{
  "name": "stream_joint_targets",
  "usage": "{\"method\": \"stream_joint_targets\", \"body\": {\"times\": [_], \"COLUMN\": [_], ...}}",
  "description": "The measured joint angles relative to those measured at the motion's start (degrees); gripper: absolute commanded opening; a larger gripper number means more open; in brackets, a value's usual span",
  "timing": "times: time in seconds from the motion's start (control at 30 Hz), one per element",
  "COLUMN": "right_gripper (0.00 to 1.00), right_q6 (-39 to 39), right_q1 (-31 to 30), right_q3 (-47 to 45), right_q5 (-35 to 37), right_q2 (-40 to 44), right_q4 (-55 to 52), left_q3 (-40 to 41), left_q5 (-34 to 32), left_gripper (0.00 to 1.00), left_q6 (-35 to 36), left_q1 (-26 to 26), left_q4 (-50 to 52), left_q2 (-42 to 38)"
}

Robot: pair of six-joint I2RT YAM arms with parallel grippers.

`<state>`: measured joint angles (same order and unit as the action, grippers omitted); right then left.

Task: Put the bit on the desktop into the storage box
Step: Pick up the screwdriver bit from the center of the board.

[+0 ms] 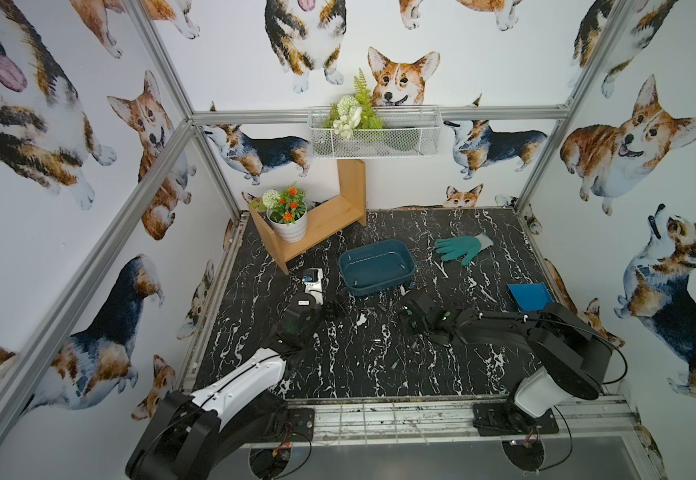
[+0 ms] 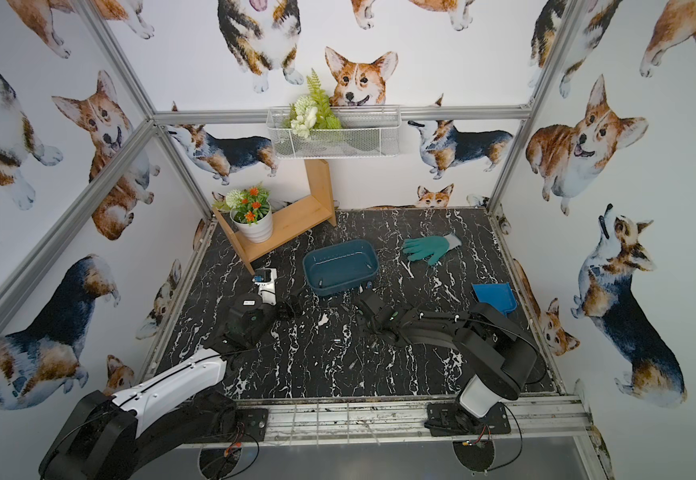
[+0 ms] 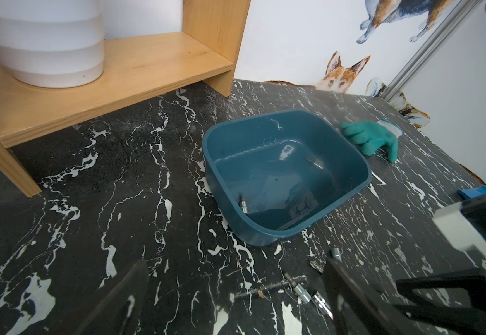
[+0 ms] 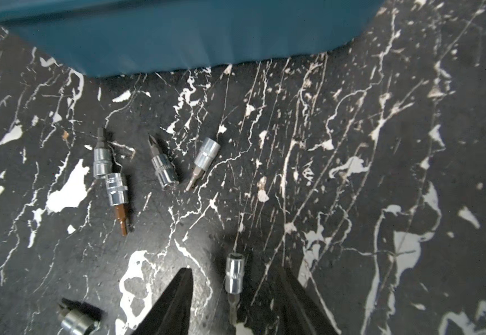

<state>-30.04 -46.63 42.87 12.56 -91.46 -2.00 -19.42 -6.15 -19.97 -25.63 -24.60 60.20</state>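
Right pincer (image 4: 234,269): mine, low over the tabletop (image 4: 352,174) and half spread. One finger sits on each side of a bit, and neither touches it.
Bit (image 4: 234,274): lies flat between my fingers, with its shiny socket end toward the storage box.
Storage box (image 1: 375,270): near mid-table in both top views, between 10 and 11 o'clock from my right pincer. Two bits in the box (image 3: 243,204) lie on its floor.
Loose bits (image 4: 162,168): four are clustered just short of the box wall, and a fifth is beside my finger.
Left pincer (image 3: 236,262): spread wide and holding nothing, between 7 and 8 o'clock from the box.
Glove (image 1: 462,247): green, near 3 o'clock from the box and apart from it.
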Motion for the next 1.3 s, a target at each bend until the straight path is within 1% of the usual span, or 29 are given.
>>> {"method": "stream_joint_targets", "body": {"times": [0.2, 0.33, 0.73, 0.87, 1.03, 1.3], "right_gripper": [0.45, 0.40, 0.30, 0.24, 0.21, 0.19], "right_q6": [0.2, 0.3, 0.4, 0.4, 0.3, 0.2], "right_q1": [-1.3, -1.6, -1.7, -1.7, -1.7, -1.7], "right_q3": [2.7, 3.5, 4.9, 5.1, 5.2, 5.2], "right_q5": [2.7, 3.7, 4.9, 5.0, 4.9, 4.9], "right_q2": [-2.6, -3.6, -5.4, -5.6, -5.6, -5.3], "right_q4": [-3.1, -4.3, -5.0, -5.0, -5.2, -5.8], "left_q3": [0.0, 0.0, 0.0, 0.0, 0.0, 0.9], "left_q5": [0.0, 0.0, 0.2, 0.2, 0.2, 0.2], "left_gripper": [1.00, 1.00, 1.00, 1.00, 1.00, 1.00], "left_q6": [0.1, 0.1, 0.1, 0.1, 0.1, 0.1], "left_q1": [0.0, 0.0, 0.0, 0.0, 0.0, 0.0], "left_q4": [0.0, 0.0, 0.0, 0.0, 0.0, -0.4], "left_q2": [0.0, 0.0, -0.1, -0.2, -0.7, -1.7]}}
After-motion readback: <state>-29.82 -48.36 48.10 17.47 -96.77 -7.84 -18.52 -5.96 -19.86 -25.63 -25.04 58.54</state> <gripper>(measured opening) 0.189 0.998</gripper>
